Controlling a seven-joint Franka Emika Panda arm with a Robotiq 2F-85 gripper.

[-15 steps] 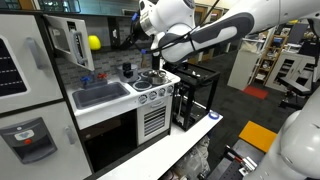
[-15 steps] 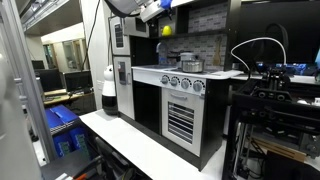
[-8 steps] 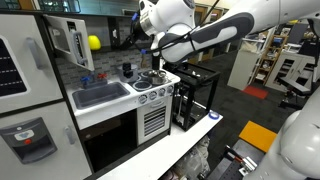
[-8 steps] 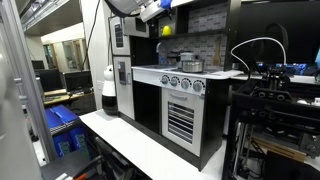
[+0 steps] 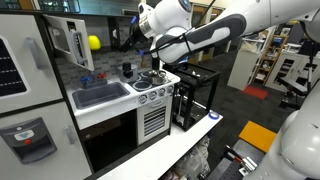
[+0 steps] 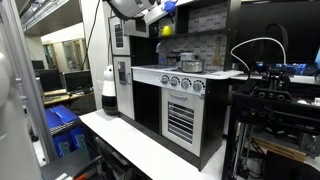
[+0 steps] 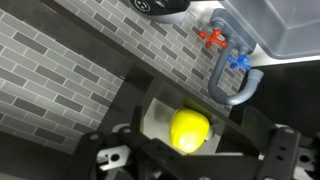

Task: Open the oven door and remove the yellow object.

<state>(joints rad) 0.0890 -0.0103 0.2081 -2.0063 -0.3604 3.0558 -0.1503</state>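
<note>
In an exterior view (image 5: 94, 42) the yellow object sits inside the white toy oven, high on the toy kitchen (image 5: 110, 110). The oven door (image 5: 70, 40) is swung open beside the ball, its dark window turned outward. The white and black arm (image 5: 200, 35) reaches in from the side. It carries the gripper (image 5: 128, 36) near the open cavity, apart from the ball. From here it cannot be told how the jaws stand. Below are a grey sink (image 5: 100, 95), a stove top (image 5: 150, 80) and a black frame (image 5: 195, 95) beside the kitchen. Any markings on the stove panel are too small to read.

In an exterior view from the side, the yellow object (image 6: 166, 31) shows as a small bright spot under the gripper (image 6: 160, 12). The white-framed oven door (image 6: 118, 36) stands out toward the camera. A row of knobs (image 6: 186, 84) lines the front of the counter, and their labels are too small to read.

In the wrist view, the yellow object (image 7: 190, 130) lies in the oven cavity, framed by its pale walls. The gripper (image 7: 195, 165) faces it with its dark fingers (image 7: 108, 155) spread wide apart and nothing between them. They do not touch the ball. A grey brick wall (image 7: 60, 70) fills one side. A grey faucet (image 7: 228, 80) with a red tap (image 7: 210, 38) and a blue tap (image 7: 240, 62) stands at the sink (image 7: 290, 30).
</note>
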